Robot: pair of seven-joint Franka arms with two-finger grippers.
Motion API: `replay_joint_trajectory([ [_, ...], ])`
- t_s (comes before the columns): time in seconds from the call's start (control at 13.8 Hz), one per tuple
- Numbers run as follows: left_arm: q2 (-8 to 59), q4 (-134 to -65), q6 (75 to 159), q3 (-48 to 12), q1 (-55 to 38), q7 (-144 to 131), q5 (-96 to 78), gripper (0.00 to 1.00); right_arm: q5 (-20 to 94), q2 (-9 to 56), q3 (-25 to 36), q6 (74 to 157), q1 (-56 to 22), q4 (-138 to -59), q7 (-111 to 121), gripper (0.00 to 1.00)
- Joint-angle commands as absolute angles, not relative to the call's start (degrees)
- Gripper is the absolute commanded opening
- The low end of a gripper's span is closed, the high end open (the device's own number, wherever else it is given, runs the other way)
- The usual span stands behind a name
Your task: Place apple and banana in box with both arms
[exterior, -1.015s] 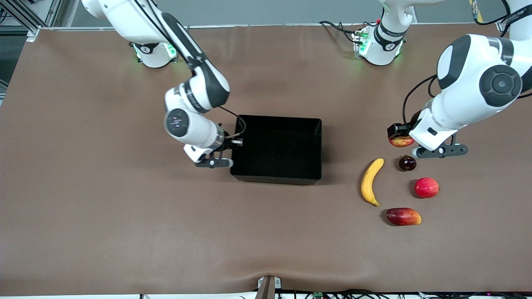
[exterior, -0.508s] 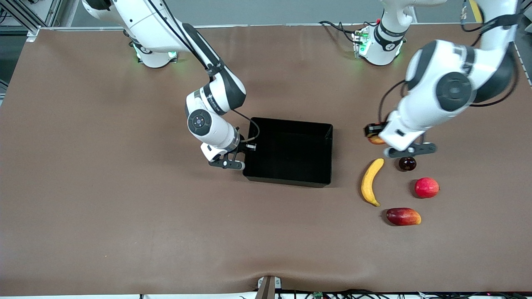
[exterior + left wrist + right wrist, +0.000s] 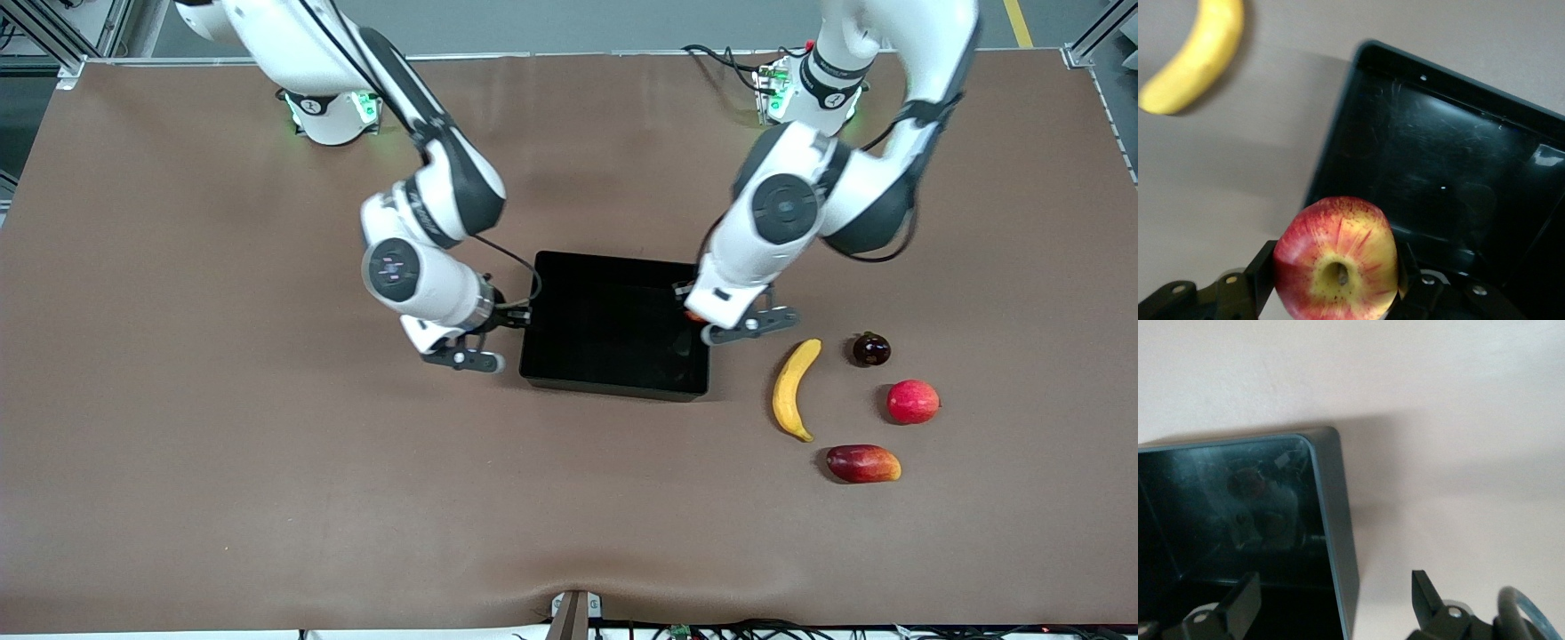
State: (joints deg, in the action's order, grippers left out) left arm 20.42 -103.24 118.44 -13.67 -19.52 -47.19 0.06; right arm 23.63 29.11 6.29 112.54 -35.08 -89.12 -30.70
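Left gripper is clamped on the apple, fingers pressed against both sides of it, stem end facing the wrist camera; jaws about three-quarters spread by the fruit's width. In the front view the left gripper is up in the air over the wall of the box at the left arm's end, only a red sliver of the apple showing under the wrist. Right gripper has its fingers spread wide, nothing between them but the box wall and corner, which it straddles without clamping; whether the finger touches the wall, cannot tell. In the front view the right gripper sits at the box wall toward the right arm's end of the table. Box interior is black and glossy, no fruit in it. Banana lies on the brown table near the box, toward the left arm's end, apart from it; the left wrist view also shows the banana beside the box. Near the banana, further toward the left arm's end: a small dark round fruit, a bright red round fruit, and a red-orange mango nearest the front camera.
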Motion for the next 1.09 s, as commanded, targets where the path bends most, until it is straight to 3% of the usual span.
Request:
replay_joint_trajectory([
  [0.0,23.8,-103.2,123.4,-13.3,-20.7,-49.8,0.2,0.00,23.4,28.5,10.1,98.9,-33.1,-81.9,-31.1,1.00],
  [0.29,27.4,-103.4,125.9,-13.1,-22.2,-51.9,1.7,0.00,18.7,22.9,16.3,94.0,-33.0,-80.9,-31.0,1.00],
  [0.58,29.4,-104.3,126.0,-13.1,-23.1,-54.6,5.8,0.00,7.2,16.7,16.6,88.4,-30.8,-81.2,-18.7,1.00],
  [1.02,31.7,-106.3,131.7,-13.1,-24.2,-59.0,7.2,0.00,5.6,8.0,16.8,87.0,-21.8,-85.9,-13.0,1.00],
])
